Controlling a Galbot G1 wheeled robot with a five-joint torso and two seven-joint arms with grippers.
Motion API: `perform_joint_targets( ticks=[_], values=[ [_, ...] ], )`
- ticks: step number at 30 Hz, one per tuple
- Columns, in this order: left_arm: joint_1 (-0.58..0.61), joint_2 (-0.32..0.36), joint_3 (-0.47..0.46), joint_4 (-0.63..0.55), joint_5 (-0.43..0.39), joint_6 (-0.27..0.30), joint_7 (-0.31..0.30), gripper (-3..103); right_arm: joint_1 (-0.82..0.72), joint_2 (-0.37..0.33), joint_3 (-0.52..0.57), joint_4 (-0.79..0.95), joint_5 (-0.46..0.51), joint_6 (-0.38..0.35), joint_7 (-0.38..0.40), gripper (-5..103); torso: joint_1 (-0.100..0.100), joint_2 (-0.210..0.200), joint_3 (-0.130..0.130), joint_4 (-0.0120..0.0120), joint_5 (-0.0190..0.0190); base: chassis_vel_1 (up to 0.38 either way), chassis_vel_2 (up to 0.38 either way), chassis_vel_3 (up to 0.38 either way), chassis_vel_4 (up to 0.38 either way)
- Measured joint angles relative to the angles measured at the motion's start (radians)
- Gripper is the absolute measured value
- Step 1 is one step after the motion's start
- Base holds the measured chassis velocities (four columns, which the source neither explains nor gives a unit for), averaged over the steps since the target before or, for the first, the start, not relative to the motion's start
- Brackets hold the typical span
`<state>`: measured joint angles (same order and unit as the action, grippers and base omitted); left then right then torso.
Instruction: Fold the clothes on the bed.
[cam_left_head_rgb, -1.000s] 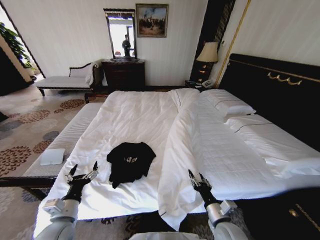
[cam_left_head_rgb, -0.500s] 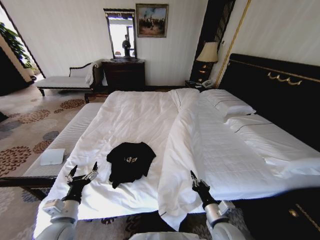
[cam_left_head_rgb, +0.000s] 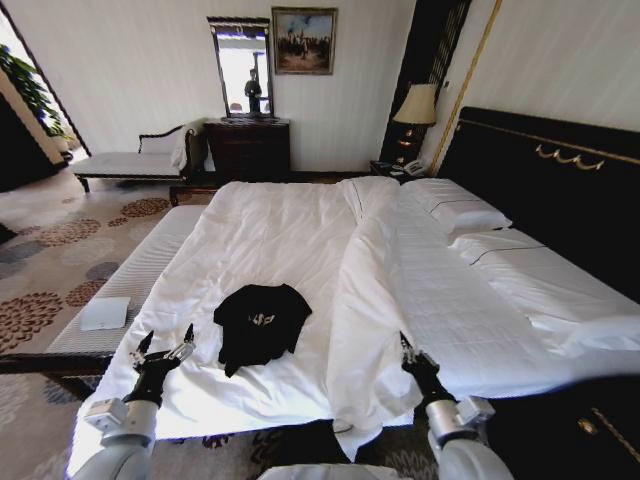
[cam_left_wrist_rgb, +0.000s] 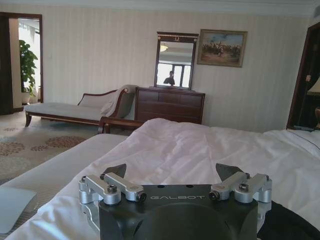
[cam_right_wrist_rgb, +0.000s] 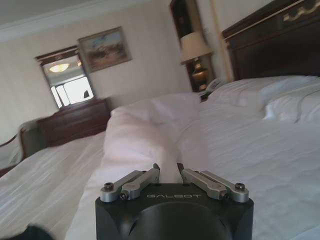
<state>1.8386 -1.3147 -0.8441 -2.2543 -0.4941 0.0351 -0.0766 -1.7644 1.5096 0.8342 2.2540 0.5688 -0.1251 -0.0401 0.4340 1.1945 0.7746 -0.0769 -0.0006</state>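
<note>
The black T-shirt (cam_left_head_rgb: 260, 325) with white chest lettering lies crumpled on the white sheet of the bed (cam_left_head_rgb: 250, 230), near its foot; a dark edge of it shows as well (cam_left_wrist_rgb: 290, 225). My left gripper (cam_left_head_rgb: 162, 348) hovers open at the foot edge, left of the shirt, with its fingers (cam_left_wrist_rgb: 112, 185) spread wide and empty. On the shirt's far side, my right gripper (cam_left_head_rgb: 410, 350) is at the lower end of the long white duvet fold (cam_left_head_rgb: 365, 290). Its fingertips (cam_right_wrist_rgb: 156, 167) are nearly together against that cloth.
A pale ribbed bench (cam_left_head_rgb: 140, 275) with a white flat item (cam_left_head_rgb: 105, 313) runs along the bed's left side. Pillows (cam_left_head_rgb: 462, 212) and the dark headboard (cam_left_head_rgb: 560, 180) are on the right. A chaise (cam_left_head_rgb: 130, 160), a dresser (cam_left_head_rgb: 247, 148) and a lamp (cam_left_head_rgb: 417, 105) stand at the far wall.
My right gripper has moved to the right and its fingers have closed in; the lower end of the duvet fold has shifted right with it. The left gripper and T-shirt are unmoved.
</note>
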Motion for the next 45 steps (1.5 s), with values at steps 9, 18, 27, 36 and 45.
perform_joint_targets(
  ticks=[9, 18, 27, 36, 45],
  values=[
    [-0.004, 0.004, 0.001, 0.007, -0.002, -0.002, 0.0, 100, 0.056, -0.046, 0.23, 0.01, 0.162, -0.034, 0.041, 2, 0.0, 0.0, 0.0, 0.0001, 0.0001, 0.0, 0.0, 0.0, 0.0],
    [-0.008, 0.005, 0.001, 0.007, -0.002, 0.002, -0.004, 100, 0.092, -0.061, 0.445, -0.124, 0.051, 0.011, 0.043, 2, 0.0, 0.0, 0.0, 0.0, -0.0001, 0.0, 0.0, 0.0, 0.0],
    [-0.002, 0.004, -0.004, 0.006, -0.002, 0.001, -0.005, 100, 0.121, -0.123, 0.575, -0.342, 0.024, 0.046, 0.059, 2, 0.0, 0.0, 0.0, 0.0002, 0.0005, 0.0, 0.0, 0.0, 0.0],
    [0.004, 0.006, -0.013, -0.002, -0.006, 0.002, -0.01, 100, 0.167, -0.155, 0.601, -0.449, -0.017, 0.053, 0.081, 2, 0.0, 0.0, 0.0, 0.0005, 0.0004, 0.0, 0.0, 0.0, 0.0],
    [0.004, 0.007, -0.007, -0.011, -0.006, 0.005, -0.013, 100, 0.186, -0.179, 0.619, -0.527, -0.024, 0.057, 0.095, 0, 0.0, 0.0, 0.0, 0.0008, 0.0001, 0.0, 0.0, 0.0, 0.0]
  ],
)
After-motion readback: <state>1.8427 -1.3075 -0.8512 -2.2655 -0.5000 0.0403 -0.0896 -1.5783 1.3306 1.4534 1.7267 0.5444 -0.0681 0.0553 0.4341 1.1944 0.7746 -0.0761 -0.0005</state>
